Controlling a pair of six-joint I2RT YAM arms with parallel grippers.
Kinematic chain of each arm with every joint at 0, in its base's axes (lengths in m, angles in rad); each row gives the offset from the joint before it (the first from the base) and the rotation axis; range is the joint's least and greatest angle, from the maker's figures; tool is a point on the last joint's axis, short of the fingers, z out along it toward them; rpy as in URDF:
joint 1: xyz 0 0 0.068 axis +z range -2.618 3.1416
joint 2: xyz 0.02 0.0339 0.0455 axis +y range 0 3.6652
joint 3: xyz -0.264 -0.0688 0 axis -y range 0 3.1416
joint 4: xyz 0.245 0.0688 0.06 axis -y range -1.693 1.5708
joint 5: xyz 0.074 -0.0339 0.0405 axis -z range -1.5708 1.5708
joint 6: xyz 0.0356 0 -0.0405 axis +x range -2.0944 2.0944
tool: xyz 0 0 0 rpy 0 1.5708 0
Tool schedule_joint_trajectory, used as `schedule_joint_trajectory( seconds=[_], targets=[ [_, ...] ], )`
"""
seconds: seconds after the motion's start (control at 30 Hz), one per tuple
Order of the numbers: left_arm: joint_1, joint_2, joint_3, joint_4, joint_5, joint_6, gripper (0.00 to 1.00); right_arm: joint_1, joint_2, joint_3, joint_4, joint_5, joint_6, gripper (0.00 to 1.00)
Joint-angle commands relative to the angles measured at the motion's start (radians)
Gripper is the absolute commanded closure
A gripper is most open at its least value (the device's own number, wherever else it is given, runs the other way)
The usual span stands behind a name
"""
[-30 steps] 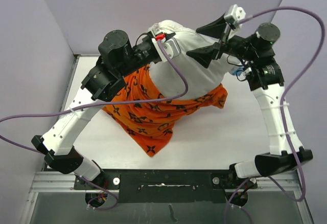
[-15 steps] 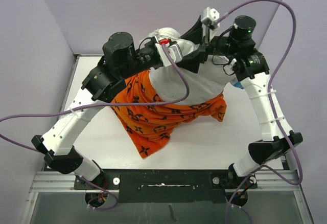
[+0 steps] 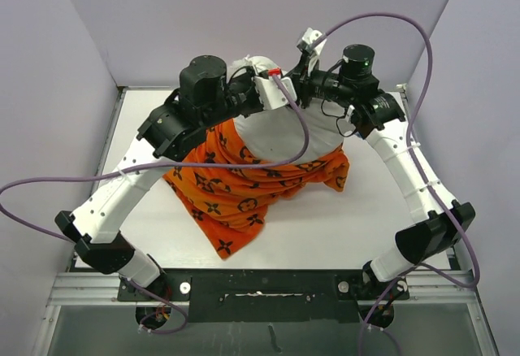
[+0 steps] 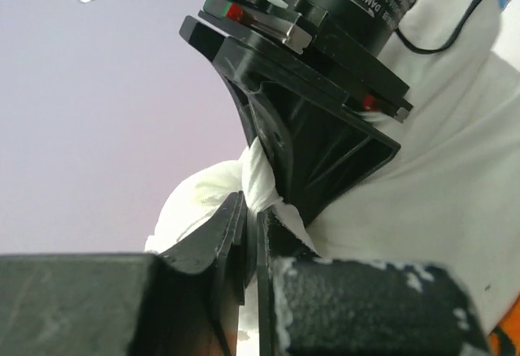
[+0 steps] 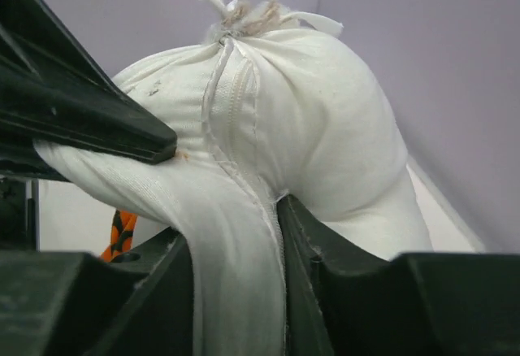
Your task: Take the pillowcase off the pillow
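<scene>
Pinching pillow [image 3: 284,132]: left gripper [image 4: 250,218], right gripper [image 5: 240,234]; pillowcase [image 3: 236,185] bunched lower.

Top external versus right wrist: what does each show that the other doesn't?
Top external only: the whole pillowcase bunched around the pillow's near half, on the table. Right wrist only: the right gripper pinching a seamed fold of pillow, and the frayed tuft at its corner. Both: the white pillow, with the left gripper on it alongside.

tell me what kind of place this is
Likely a robot test cell, not a home: plain lilac walls box in a white table, with a left arm and right arm bolted to a metal frame.
</scene>
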Motion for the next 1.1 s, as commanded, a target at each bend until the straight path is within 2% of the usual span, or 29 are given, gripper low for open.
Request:
schedule_joint_trajectory(
  seconds=[0.0, 0.03, 0.07, 0.1, 0.13, 0.17, 0.23, 0.3, 0.4, 0.57, 0.7, 0.77, 0.87, 0.97, 1.07],
  targets=[
    [-0.01, 0.002, 0.071, 0.083, -0.024, 0.003, 1.0, -0.051, 0.023, -0.148, 0.029, 0.263, 0.086, 0.88],
    [0.015, 0.021, 0.103, 0.04, -0.03, -0.01, 0.92, -0.061, 0.019, -0.18, 0.056, 0.274, 0.099, 0.98],
    [0.049, 0.051, 0.156, -0.029, -0.028, -0.04, 0.77, -0.075, 0.017, -0.215, 0.079, 0.277, 0.115, 1.0],
    [0.094, 0.091, 0.228, -0.124, -0.011, -0.081, 0.57, -0.091, 0.013, -0.251, 0.1, 0.273, 0.129, 1.0],
    [0.149, 0.14, 0.312, -0.232, 0.02, -0.13, 0.43, -0.108, 0.008, -0.289, 0.124, 0.267, 0.146, 1.0],
    [0.206, 0.188, 0.395, -0.329, 0.052, -0.183, 0.33, -0.123, 0.004, -0.327, 0.142, 0.263, 0.151, 1.0],
    [0.318, 0.263, 0.499, -0.491, 0.116, -0.245, 0.21, -0.154, -0.003, -0.396, 0.167, 0.267, 0.147, 1.0],
    [0.421, 0.287, 0.481, -0.591, 0.188, -0.263, 0.05, -0.18, 0.002, -0.443, 0.172, 0.278, 0.147, 1.0],
    [0.564, 0.234, 0.272, -0.626, 0.295, -0.248, 0.02, -0.209, 0.036, -0.467, 0.129, 0.334, 0.146, 1.0],
    [0.741, 0.072, -0.202, -0.538, 0.393, -0.122, 0.02, -0.246, 0.074, -0.497, 0.071, 0.449, 0.174, 1.0],
    [0.855, 0.012, -0.445, -0.502, 0.425, -0.013, 0.02, -0.262, 0.077, -0.525, 0.055, 0.512, 0.186, 1.0],
    [0.911, 0.015, -0.523, -0.471, 0.436, 0.017, 0.02, -0.276, 0.077, -0.533, 0.046, 0.522, 0.195, 1.0],
    [0.986, 0.046, -0.558, -0.447, 0.461, 0.042, 0.02, -0.293, 0.071, -0.544, 0.046, 0.514, 0.209, 1.0],
    [1.012, 0.077, -0.579, -0.444, 0.468, 0.077, 0.02, -0.299, 0.067, -0.548, 0.044, 0.504, 0.211, 1.0],
    [1.012, 0.081, -0.585, -0.521, 0.514, 0.135, 0.02, -0.306, 0.064, -0.541, 0.019, 0.523, 0.198, 1.0]
  ],
)
